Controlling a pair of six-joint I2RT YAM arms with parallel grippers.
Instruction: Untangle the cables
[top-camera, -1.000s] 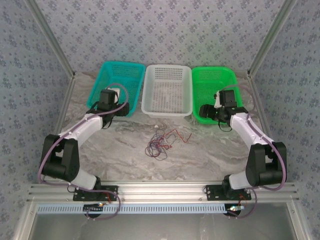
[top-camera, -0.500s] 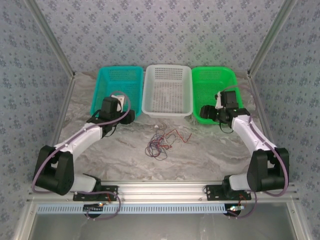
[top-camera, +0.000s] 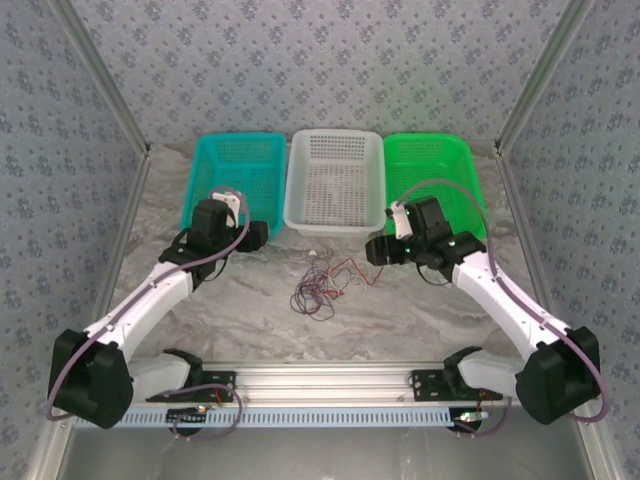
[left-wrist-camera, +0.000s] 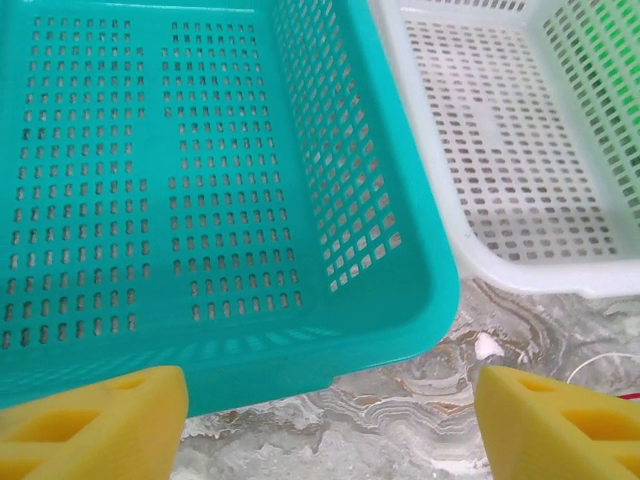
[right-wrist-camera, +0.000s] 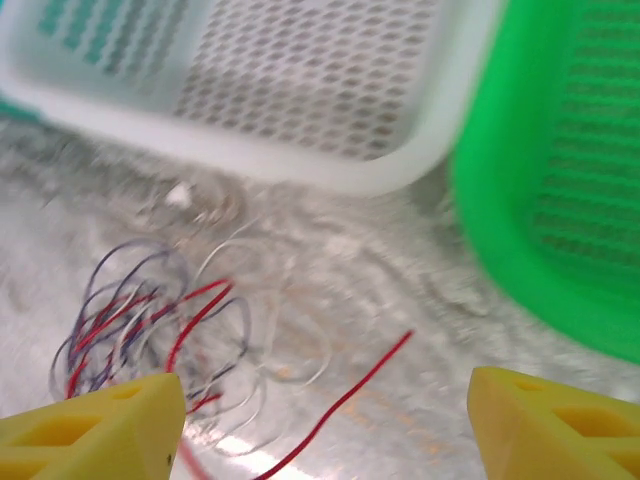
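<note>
**Both grippers wide open, the tangle untouched**

In the right wrist view the yellow pads (right-wrist-camera: 90, 425) stand far apart with nothing between them, so the right gripper (right-wrist-camera: 320, 425) is wide open and empty. Just ahead of it lie the cables (right-wrist-camera: 150, 320), a loose knot of red, dark and pale loops on the table (top-camera: 430, 310). One red cable (right-wrist-camera: 345, 395) trails out toward the green basket (right-wrist-camera: 520, 230). That view is blurred, so I cannot tell which strand crosses over which.

The left gripper (left-wrist-camera: 325, 430) is equally wide open and holds nothing. It points at the near corner of the teal basket (left-wrist-camera: 420, 250), with the white basket (left-wrist-camera: 480, 265) just beside it. From above, the tangle sits in front of the white basket, between the two grippers and nearer the right one.

The risk, as I judge it, lies in the first pinch. The wires are thin and springy, so pads closing on a cluster of loops would drag the whole knot instead of freeing one strand, and could pull it tighter. A grasp made too low would press the pads on the table and slip off the wire. The left gripper is near the teal rim and could nudge that basket if it swings toward the tangle.
</note>
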